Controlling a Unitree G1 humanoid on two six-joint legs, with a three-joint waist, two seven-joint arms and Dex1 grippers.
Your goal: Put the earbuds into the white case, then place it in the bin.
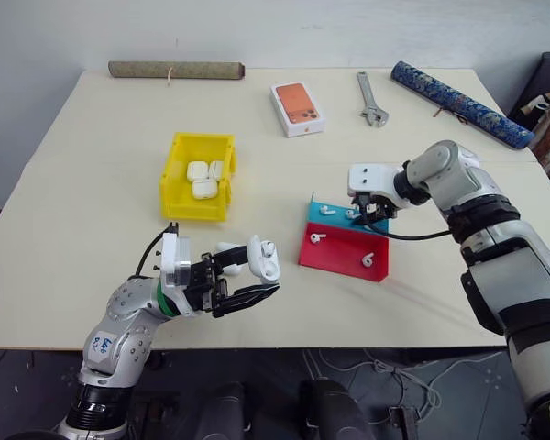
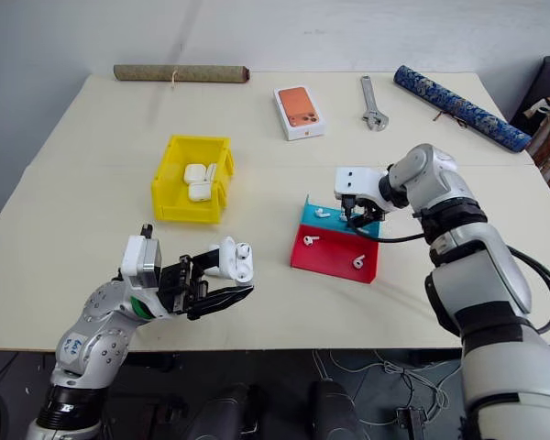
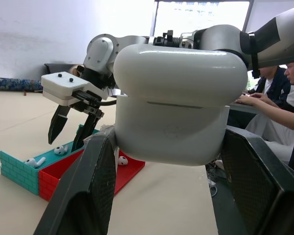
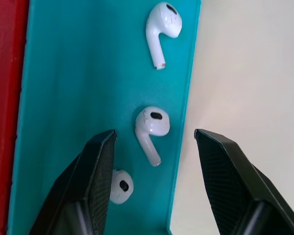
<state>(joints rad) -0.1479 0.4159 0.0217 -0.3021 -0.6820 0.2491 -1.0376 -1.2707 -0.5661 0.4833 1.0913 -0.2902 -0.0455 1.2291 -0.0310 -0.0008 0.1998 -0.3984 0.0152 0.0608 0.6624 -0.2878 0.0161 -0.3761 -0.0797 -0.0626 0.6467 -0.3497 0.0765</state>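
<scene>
The left fingers (image 1: 247, 280) hold the white case (image 1: 264, 258). The right fingers (image 4: 154, 183) stand wide around a tiny, slippery-looking earbud (image 4: 151, 128); pinch its round head gently.

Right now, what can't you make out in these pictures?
- How many cases lie in the bin: head views, too small, overlapping.
- Whether the held case has both earbuds: left wrist view, lid hides the inside.
- Third earbud on the teal step: right wrist view, partly behind a finger.
</scene>
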